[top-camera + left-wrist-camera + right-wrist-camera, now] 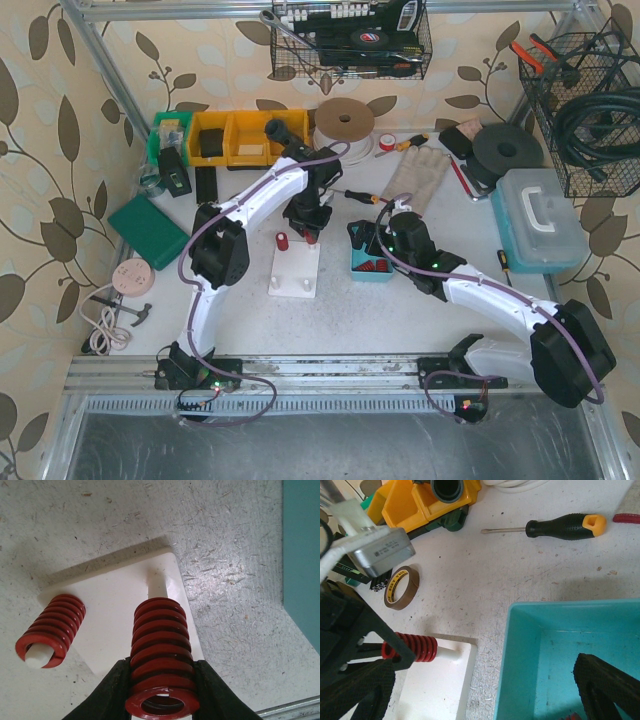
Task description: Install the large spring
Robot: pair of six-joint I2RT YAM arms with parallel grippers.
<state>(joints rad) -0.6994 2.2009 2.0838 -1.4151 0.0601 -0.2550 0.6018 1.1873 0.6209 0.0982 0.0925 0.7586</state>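
Note:
My left gripper (pixel 161 690) is shut on the large red spring (pixel 159 645). The spring sits part way down a white peg (pixel 157 582) of the white base plate (pixel 115 605). A smaller red spring (pixel 50 635) sits on a neighbouring peg. In the right wrist view the large spring (pixel 415 647) is on the peg with bare peg showing below it. In the top view the left gripper (pixel 306 226) is over the plate (pixel 296 272), beside the small spring (pixel 283 240). My right gripper (pixel 485 695) is open and empty over the teal bin (pixel 560 655).
A black-handled screwdriver (pixel 565 526) and a tape roll (pixel 401 587) lie beyond the plate. Yellow bins (pixel 235 137) stand at the back, a teal toolbox (pixel 540 220) at right, a green box (pixel 148 230) at left, gloves (pixel 420 178) behind the bin.

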